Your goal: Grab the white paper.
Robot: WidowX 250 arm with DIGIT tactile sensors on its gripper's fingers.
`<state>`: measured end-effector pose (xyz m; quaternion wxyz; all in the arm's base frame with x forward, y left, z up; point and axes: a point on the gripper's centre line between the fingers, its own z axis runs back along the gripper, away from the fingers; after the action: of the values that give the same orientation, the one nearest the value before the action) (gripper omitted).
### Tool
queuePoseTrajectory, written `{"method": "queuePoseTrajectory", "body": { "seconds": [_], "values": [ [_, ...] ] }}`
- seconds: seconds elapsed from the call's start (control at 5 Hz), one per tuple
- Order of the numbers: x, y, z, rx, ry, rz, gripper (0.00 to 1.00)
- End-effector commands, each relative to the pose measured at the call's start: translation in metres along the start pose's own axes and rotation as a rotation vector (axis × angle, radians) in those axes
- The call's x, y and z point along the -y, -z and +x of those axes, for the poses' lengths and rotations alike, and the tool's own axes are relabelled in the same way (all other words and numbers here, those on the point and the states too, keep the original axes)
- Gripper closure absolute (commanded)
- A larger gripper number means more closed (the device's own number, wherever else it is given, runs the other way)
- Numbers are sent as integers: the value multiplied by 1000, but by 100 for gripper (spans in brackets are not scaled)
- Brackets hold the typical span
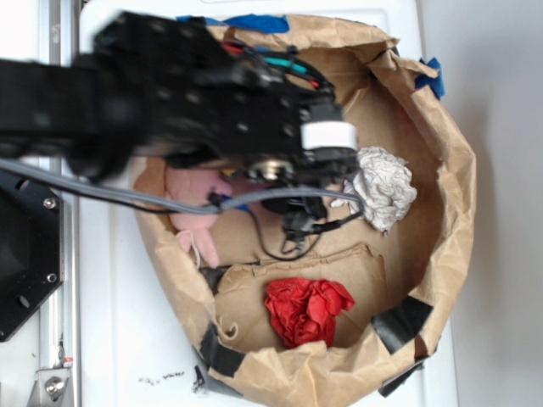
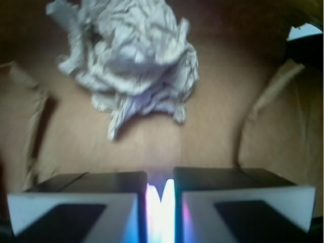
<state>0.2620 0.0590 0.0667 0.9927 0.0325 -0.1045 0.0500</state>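
Observation:
The white paper point(image 1: 383, 185) is a crumpled off-white wad lying on the floor of the brown paper bag point(image 1: 458, 212), toward its right side. In the wrist view the white paper point(image 2: 129, 55) sits ahead of the fingers, upper left of centre, apart from them. My gripper point(image 1: 335, 174) hangs just left of the wad, under the black arm. Seen from the wrist, the gripper point(image 2: 160, 177) is shut, with only a thin bright slit between the two black pads and nothing held.
A red wrinkly wad point(image 1: 307, 309) lies in the bag's near part. A pink soft thing point(image 1: 197, 208) lies at the left, partly under the arm. The bag's raised walls ring the area, patched with black tape point(image 1: 400, 322) and blue tape point(image 1: 433, 76).

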Motion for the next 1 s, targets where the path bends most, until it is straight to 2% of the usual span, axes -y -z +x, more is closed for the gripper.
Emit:
{"method": "queuePoseTrajectory", "body": {
  "seconds": [0.0,0.2,0.8],
  "values": [
    [-11,-23,3,43,11,15,89],
    [-8,-19,7,51,10,16,0],
    [3,-2,40,94,-35,14,0]
  ]
}}
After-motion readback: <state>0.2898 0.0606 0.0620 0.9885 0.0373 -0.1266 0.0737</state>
